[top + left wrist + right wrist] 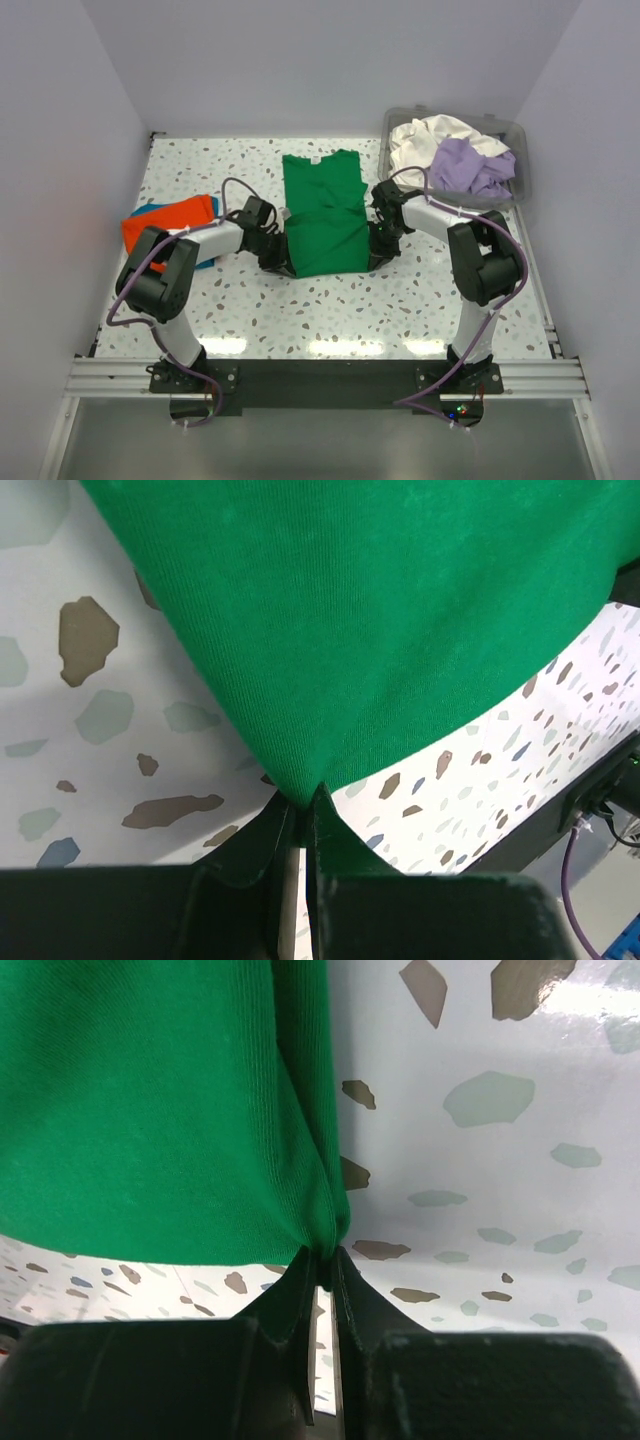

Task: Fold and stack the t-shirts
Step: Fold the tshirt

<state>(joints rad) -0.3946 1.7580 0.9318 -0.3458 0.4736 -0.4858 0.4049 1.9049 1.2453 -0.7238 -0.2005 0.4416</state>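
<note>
A bright green t-shirt (325, 212) lies folded lengthwise in the middle of the table, collar at the far end. My left gripper (279, 258) is shut on its near left corner; in the left wrist view the cloth (380, 630) is pinched between the closed fingertips (325, 825). My right gripper (376, 256) is shut on the near right corner; the cloth (150, 1110) bunches into the closed fingertips (350, 1295). A folded orange t-shirt (165, 220) lies on a blue one (206, 262) at the left. White (432, 136) and lavender (470, 166) shirts lie crumpled in the bin.
A clear plastic bin (524, 175) stands at the far right corner of the speckled table (330, 315). White walls close in the table on the left, back and right. The arms' mounting rail (320, 378) runs along the near edge.
</note>
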